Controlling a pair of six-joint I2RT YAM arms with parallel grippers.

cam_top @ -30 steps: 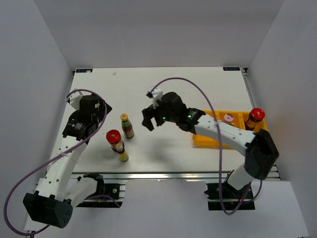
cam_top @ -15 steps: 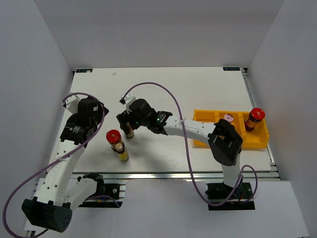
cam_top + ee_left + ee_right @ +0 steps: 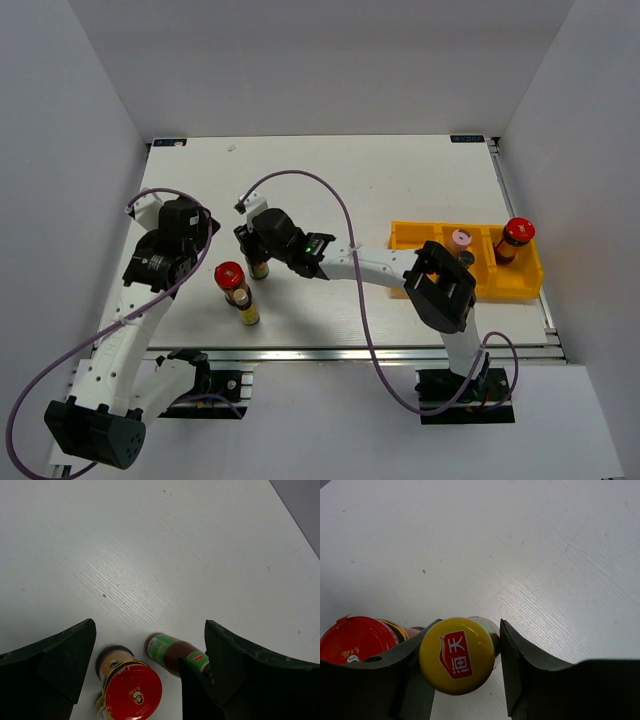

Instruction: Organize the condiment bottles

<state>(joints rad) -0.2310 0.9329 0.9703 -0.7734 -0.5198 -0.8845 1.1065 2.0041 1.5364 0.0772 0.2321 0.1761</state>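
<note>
We straddle the slim yellow-capped bottle (image 3: 457,655) with our right gripper (image 3: 470,625), fingers (image 3: 535,680) closed on it; next, lift. Left gripper (image 3: 149,625) gapes.

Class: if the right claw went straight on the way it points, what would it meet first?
The yellow-capped bottle: its cap sits between the fingers of the right claw, which points down at the table. How far below the table lies is unclear.

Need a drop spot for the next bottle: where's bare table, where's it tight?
Tight: left cluster, where the right gripper straddles a yellow-capped bottle beside a red-capped jar and another slim bottle. Free: the far half of the table, from back edge to the arms and yellow tray; also the near strip between that cluster and the tray.
</note>
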